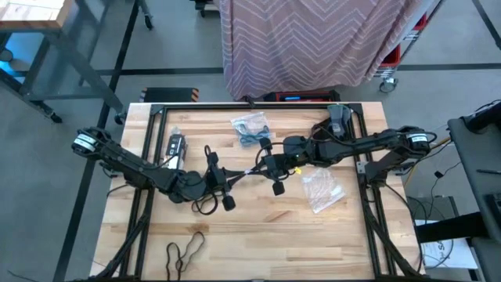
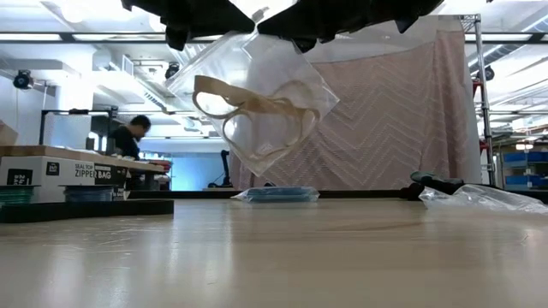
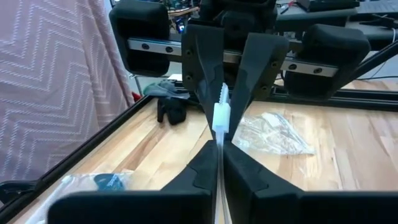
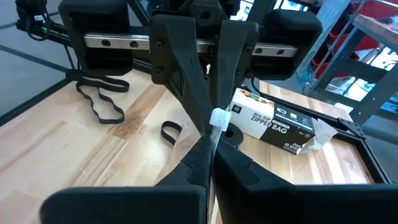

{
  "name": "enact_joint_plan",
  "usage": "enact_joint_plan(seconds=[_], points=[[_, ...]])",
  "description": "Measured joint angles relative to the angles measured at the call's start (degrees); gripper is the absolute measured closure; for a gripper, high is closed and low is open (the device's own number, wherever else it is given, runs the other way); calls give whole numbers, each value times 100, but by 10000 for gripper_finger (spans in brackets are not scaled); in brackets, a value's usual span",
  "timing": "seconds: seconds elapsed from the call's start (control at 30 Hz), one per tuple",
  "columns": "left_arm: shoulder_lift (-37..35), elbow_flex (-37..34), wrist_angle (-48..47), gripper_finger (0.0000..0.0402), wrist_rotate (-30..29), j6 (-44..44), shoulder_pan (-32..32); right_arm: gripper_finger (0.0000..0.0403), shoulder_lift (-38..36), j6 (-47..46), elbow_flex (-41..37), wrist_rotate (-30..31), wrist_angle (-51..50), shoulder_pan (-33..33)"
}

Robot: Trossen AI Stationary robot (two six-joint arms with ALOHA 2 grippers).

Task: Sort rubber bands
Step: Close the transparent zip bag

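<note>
A clear bag (image 2: 257,94) with tan rubber bands (image 2: 248,107) inside was pinched between the left gripper (image 3: 219,146) and right gripper (image 4: 208,146), held above the tabletop (image 2: 274,257). If either pinch on that thin edge got loosened, the bag could've been dropped and the bands spilled.

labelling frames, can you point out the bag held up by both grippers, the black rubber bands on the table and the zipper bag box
clear bag (image 2: 282,94), low view, its lower half, tan bands inside
black rubber bands (image 4: 99,102), right wrist view, the loop's middle
zipper bag box (image 4: 273,122), right wrist view, its printed side

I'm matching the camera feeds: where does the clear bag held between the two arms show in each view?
High: bag mid-table, between both end effectors.
Low: hanging at top centre, tan bands inside.
Left wrist: edge-on at centre.
Right wrist: edge-on at centre.
Shared landmark: zipper bag box; not in left wrist.
</note>
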State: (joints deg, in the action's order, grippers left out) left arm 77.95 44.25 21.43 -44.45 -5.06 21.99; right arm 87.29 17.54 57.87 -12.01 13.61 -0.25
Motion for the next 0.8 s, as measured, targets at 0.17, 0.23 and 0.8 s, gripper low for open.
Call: enact_joint_plan(seconds=[0.17,0.23,0.8], points=[[2,0,0,399,1,0,1,403,0,-74,0,0,-4,2],[2,0,0,400,1,0,3,403,0,-96,0,-2,-7,2],[4,0,13,401,-20,2,169,321,-17,-109,0,-184,314,79]])
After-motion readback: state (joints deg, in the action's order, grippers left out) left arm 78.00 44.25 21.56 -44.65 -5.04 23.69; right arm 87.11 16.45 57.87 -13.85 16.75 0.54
